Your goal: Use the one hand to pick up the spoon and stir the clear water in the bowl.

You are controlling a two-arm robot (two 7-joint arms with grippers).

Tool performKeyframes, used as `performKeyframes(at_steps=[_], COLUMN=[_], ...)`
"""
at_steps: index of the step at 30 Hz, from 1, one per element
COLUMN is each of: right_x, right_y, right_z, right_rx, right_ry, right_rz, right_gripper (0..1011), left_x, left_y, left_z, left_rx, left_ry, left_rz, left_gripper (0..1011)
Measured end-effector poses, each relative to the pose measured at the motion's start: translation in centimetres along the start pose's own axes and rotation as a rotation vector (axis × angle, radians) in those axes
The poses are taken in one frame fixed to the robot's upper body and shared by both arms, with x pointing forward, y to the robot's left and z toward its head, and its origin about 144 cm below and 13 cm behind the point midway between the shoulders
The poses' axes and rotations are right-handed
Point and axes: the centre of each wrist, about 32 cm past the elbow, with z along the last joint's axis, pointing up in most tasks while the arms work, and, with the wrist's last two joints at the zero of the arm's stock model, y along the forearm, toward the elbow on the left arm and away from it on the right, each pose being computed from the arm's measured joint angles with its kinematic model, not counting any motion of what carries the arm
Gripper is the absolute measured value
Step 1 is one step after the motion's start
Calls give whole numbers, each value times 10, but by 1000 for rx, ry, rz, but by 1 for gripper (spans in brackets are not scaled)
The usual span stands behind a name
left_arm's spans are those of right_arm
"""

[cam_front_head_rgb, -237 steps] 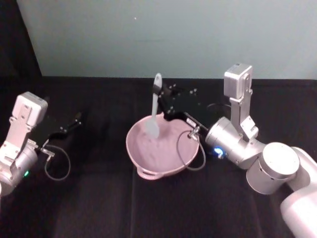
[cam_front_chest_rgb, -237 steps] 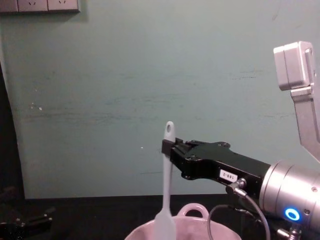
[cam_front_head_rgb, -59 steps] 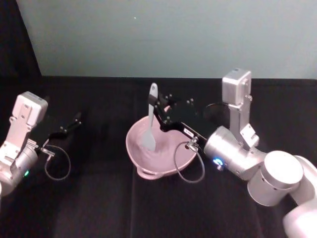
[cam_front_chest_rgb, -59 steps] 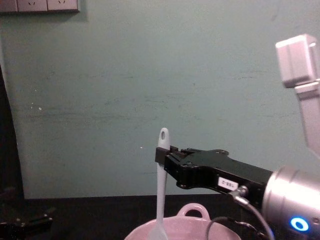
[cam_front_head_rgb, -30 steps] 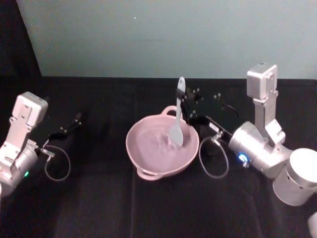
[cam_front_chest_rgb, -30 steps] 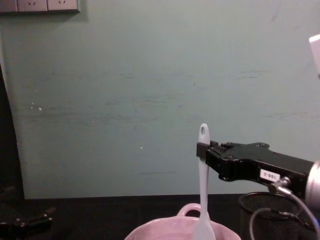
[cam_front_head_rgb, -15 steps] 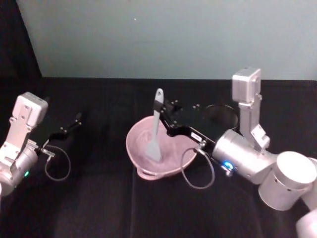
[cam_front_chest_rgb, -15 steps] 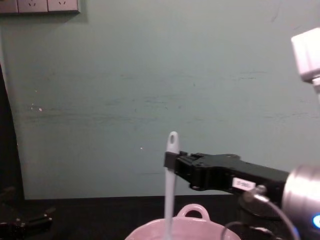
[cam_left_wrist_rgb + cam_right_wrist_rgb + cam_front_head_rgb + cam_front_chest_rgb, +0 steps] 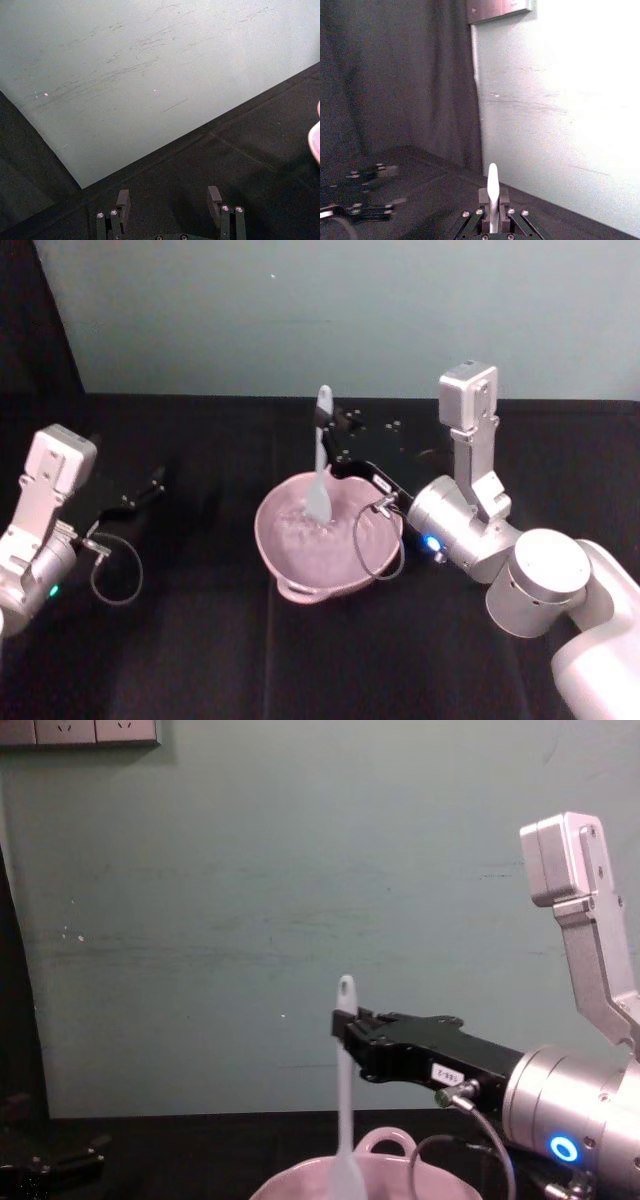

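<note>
The right tool is clenched on the spoon, high on its handle. The shaft hangs nearly upright below, head dipped in the bowl directly beneath. The left tool lies released, well apart.

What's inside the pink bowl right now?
The spoon, upright, its flat head dipped in faintly rippled water, held by the right gripper. Its cable hides part of the bowl's right side.
</note>
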Motion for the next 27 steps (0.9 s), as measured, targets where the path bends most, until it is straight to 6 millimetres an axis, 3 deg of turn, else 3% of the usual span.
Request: performKeyframes(at_steps=[5,14,21,27], right_x=[7,14,2,-10], right_y=[-1,-24,-41,-38], right_z=[0,9,14,11], right_rx=[4,-6,-20,-12], right_ry=[-36,-60,15,52], right_rz=[-41,-47,33,67], right_gripper=[110,110,110,110], left_x=[0,0,0,0], left_y=[0,0,0,0], left_z=[0,0,0,0], left_rx=[0,0,0,0], left_ry=[0,0,0,0], left_rz=[0,0,0,0], left_gripper=[1011,1011,1011,1011])
